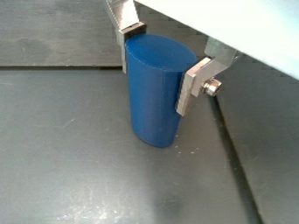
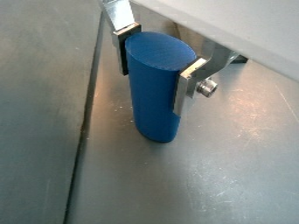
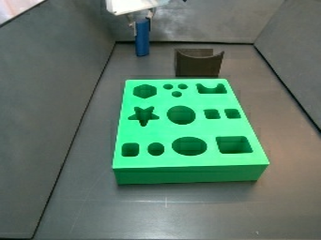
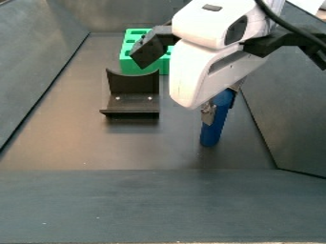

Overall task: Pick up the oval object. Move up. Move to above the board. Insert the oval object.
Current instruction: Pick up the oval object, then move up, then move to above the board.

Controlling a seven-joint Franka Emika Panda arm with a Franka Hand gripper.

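Pick-up stage of the insertion task. The tool, a two-finger parallel-jaw unit with flat silver plates and dark pads, stands at the upper part of the oval object, a small plain blue upright peg with a rounded oval cross-section, and in both wrist views its fingers lie flat against opposite sides of the peg, so the tool reads as clamped on it. The peg's lower end appears to rest on the grey bench, which suggests that the lift has not yet begun. In a side view the peg stands at the far left of the scene, well apart from the board, a thick bright green rectangular slab with star, hexagon, circle, oval and square cutouts, which lies nearer the camera. Between the two, to the right, stands the fixture, a dark L-shaped bracket. Judged from these views, the grasp is made; raising the peg, carrying it above the board and seating it in the oval cutout, seen empty, all remain.
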